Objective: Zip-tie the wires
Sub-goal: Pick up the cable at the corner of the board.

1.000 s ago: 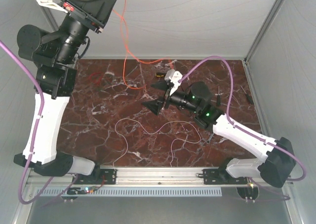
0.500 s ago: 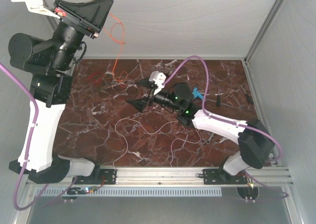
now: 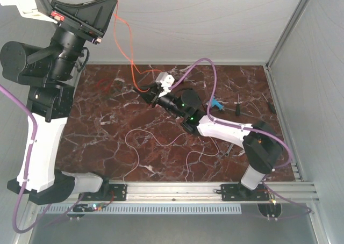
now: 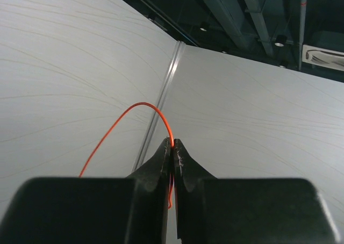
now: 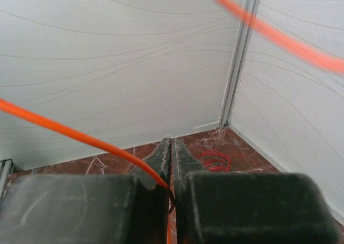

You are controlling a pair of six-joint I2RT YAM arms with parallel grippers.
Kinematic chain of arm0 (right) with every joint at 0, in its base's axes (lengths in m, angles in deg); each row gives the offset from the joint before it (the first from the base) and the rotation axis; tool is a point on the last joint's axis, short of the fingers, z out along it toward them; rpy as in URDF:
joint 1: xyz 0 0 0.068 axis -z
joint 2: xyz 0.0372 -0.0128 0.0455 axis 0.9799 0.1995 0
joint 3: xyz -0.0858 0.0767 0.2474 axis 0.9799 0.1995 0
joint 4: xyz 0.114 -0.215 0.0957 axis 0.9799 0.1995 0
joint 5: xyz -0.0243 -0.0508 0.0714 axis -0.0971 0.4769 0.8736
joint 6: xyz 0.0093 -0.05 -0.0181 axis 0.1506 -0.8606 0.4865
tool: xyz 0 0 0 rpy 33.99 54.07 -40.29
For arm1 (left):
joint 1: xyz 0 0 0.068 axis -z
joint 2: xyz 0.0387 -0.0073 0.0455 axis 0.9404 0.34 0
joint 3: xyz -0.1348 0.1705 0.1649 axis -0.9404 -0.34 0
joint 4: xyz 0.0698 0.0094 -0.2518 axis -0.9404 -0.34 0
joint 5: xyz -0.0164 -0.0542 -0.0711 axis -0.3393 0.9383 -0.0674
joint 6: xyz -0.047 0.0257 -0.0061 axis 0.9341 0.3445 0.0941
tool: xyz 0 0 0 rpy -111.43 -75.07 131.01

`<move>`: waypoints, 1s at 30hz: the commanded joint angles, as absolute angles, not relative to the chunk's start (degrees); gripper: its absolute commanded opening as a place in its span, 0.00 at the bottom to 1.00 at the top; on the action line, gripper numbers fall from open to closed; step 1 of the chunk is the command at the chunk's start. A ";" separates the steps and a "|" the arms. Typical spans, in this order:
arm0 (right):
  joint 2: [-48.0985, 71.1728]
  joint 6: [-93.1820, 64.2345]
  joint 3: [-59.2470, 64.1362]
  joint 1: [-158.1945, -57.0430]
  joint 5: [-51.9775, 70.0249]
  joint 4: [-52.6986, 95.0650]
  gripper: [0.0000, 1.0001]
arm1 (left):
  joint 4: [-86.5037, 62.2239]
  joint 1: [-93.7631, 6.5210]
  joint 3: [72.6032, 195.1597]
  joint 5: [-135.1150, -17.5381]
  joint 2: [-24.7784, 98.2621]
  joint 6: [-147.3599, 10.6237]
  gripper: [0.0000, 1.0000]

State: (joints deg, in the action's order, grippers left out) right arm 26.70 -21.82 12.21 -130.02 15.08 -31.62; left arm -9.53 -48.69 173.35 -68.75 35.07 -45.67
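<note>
The orange wire (image 4: 142, 103) is pinched at two places. The left gripper (image 4: 172, 143), raised well above the table at 11 o'clock in the top view, has its jaws closed on it, and the strand arcs up out of the tips. The right gripper (image 5: 171, 142), raised well above the marble table (image 3: 107, 126), is likewise clamped on the orange wire. The red wire (image 3: 105, 83) lies coiled at 9 o'clock of the right gripper. The white wire (image 3: 156, 139) lies in loose loops at 6 o'clock, apart from both grippers.
</note>
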 commanded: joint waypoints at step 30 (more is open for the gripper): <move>8.95 4.07 5.50 -137.20 21.56 53.75 0.00 | -47.95 -38.30 138.29 -127.91 12.97 -56.92 0.00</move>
State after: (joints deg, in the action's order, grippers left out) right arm 7.25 0.93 9.70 -133.67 18.79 48.38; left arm -39.26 -38.64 137.39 -115.64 17.80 -58.63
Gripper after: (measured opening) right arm 0.001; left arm 0.006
